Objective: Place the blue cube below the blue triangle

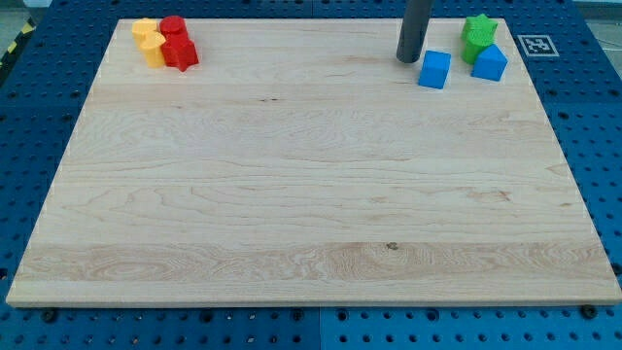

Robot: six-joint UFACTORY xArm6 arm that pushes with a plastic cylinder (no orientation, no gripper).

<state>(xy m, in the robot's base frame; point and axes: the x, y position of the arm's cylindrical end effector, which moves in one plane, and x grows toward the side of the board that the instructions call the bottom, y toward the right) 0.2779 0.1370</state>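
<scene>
The blue cube (434, 70) lies near the view's top right on the wooden board (311, 194). The blue triangle (490, 63) lies to its right, a short gap apart, touching the green blocks above it. My tip (409, 59) stands just left of the blue cube and slightly above it, close to it; I cannot tell whether they touch. The dark rod rises from there out of the view's top.
A green star (480, 27) and another green block (474, 45) sit at the top right, above the blue triangle. At the top left, two yellow blocks (149, 39) and two red blocks (178, 46) cluster together. A marker tag (535, 45) lies off the board's top right corner.
</scene>
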